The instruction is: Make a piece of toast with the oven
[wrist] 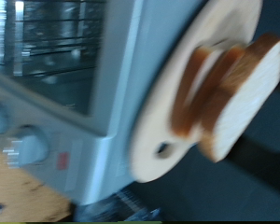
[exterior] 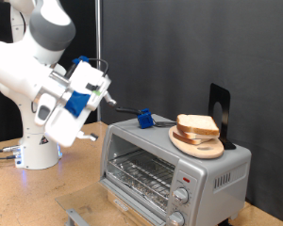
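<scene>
The silver-grey oven (exterior: 170, 168) stands on the wooden table with its glass door open and its wire rack visible inside. On its roof lies a round wooden plate (exterior: 200, 147) holding stacked bread slices, and the piece of toast (exterior: 196, 122) is the top one. My gripper (exterior: 110, 96) hangs in the air to the exterior view's left of the oven, level with its roof and apart from the bread, with nothing held. The wrist view shows the oven (wrist: 79, 89), the plate (wrist: 159, 131) and the bread slices (wrist: 229, 89), but no fingers.
A utensil with a black handle and a blue block on it sits on the oven roof between the gripper and the plate. A black stand (exterior: 220, 108) rises behind the plate. Two knobs (exterior: 180, 198) and a red mark (exterior: 185, 177) are on the oven's front panel.
</scene>
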### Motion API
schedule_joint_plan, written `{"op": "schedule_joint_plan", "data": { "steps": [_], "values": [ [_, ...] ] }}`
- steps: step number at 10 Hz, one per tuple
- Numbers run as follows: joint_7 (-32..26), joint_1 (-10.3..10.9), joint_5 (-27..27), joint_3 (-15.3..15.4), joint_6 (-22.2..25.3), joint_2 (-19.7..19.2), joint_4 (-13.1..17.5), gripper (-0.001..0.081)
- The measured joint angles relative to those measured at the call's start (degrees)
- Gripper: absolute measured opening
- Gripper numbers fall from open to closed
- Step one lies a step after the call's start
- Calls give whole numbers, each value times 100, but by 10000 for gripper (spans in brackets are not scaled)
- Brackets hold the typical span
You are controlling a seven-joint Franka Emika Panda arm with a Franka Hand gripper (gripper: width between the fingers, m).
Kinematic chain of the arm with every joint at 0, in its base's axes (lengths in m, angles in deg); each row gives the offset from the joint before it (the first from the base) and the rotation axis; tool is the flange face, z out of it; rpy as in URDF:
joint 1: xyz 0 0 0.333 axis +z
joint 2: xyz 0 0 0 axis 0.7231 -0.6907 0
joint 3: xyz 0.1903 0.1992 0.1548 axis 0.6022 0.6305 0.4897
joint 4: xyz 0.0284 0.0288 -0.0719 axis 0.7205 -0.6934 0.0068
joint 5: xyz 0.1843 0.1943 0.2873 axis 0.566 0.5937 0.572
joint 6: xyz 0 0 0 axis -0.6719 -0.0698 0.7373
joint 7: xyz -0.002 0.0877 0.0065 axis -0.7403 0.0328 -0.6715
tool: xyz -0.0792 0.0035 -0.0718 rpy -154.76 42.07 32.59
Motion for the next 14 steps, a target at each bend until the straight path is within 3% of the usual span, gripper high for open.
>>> {"op": "schedule_joint_plan", "data": {
  "steps": [4,5,9,11,12,14],
  "values": [
    [-3,164,-183,510,-160,391,21,808],
    [-3,154,-175,501,-140,378,16,808],
    [-200,312,133,550,992,447,327,808],
    [-136,369,-401,722,1505,542,547,808],
    [-112,385,-999,871,1694,614,684,808],
    [-365,410,-1376,1127,1570,823,763,808]
  ]
}}
